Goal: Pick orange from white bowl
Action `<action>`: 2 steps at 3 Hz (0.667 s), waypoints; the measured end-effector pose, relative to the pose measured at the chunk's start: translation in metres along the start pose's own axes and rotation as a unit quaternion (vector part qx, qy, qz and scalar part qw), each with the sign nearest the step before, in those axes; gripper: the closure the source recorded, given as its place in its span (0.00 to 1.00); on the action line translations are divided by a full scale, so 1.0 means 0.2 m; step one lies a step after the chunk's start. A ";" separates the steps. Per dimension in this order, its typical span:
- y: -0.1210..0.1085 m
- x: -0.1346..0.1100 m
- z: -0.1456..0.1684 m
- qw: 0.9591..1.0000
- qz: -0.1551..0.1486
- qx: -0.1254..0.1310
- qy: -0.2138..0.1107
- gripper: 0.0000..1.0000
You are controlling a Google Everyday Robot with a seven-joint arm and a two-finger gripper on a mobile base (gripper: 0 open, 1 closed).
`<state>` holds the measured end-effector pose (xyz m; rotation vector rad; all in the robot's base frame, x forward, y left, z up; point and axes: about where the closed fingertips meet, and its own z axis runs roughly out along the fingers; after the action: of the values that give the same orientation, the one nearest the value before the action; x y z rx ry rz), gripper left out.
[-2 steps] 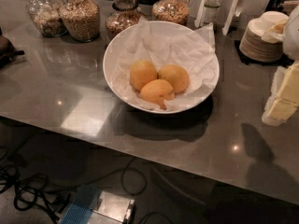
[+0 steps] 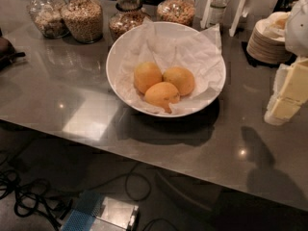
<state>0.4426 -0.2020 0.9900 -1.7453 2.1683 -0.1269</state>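
The white bowl [image 2: 120, 52], wide and lined with crumpled white paper, stands on the grey counter at the middle of the camera view. Three yellow-orange fruits lie in it. The orange [image 2: 146, 76] is the round one at the left. A similar round fruit [image 2: 181, 80] lies to its right. An oval fruit with a pointed tip [image 2: 161, 95] lies in front. My gripper [image 2: 281, 107], pale cream, is at the right edge above the counter, apart from the bowl and well to the right of it.
Several glass jars of grains [image 2: 83, 17] stand in a row behind the bowl. A stack of small tan plates [image 2: 267, 40] is at the back right. A dark object [image 2: 7, 49] is at the left edge. Cables [image 2: 29, 201] and a box [image 2: 103, 215] lie on the floor below the counter's front edge.
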 end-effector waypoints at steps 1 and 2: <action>-0.03 -0.23 -0.03 0.998 -0.056 0.005 -0.023 0.00; -0.12 -0.48 -0.03 0.993 -0.102 -0.002 -0.065 0.00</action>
<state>0.4808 -0.1165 1.0228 -1.9180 1.8990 -0.0590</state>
